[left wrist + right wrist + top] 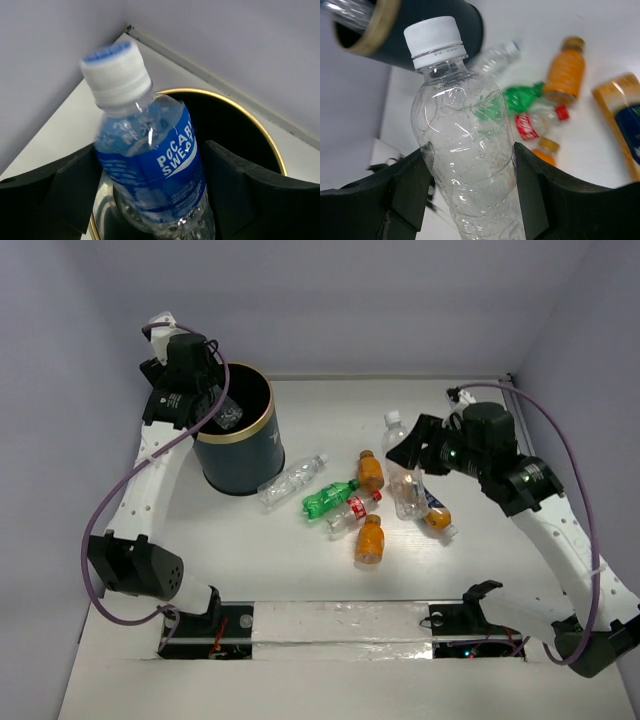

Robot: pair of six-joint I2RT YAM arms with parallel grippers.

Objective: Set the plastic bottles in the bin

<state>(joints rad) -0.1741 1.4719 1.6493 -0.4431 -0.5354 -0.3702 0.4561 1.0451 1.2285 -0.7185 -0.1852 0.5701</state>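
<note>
The navy bin (pixel 240 455) with a gold rim stands at the back left. My left gripper (pixel 220 400) hangs over its mouth; in the left wrist view (pixel 155 195) the jaws stand open around a blurred, tilting blue-labelled clear bottle (pixel 150 160) above the bin rim (pixel 240 107). My right gripper (pixel 407 455) is shut on a clear white-capped bottle (pixel 397 432), raised over the right of the table; the fingers (pixel 540 200) press both its sides (pixel 465 150). On the table lie a clear bottle (pixel 293 479), a green one (pixel 328 498), a red-labelled one (pixel 352 512) and three orange ones (pixel 370 470).
The loose bottles lie in a cluster between the bin and my right arm. Orange bottles (pixel 437 515) lie at the front (pixel 370 538) and under my right gripper. Walls close the back and both sides. A taped strip (pixel 340 625) runs along the near edge.
</note>
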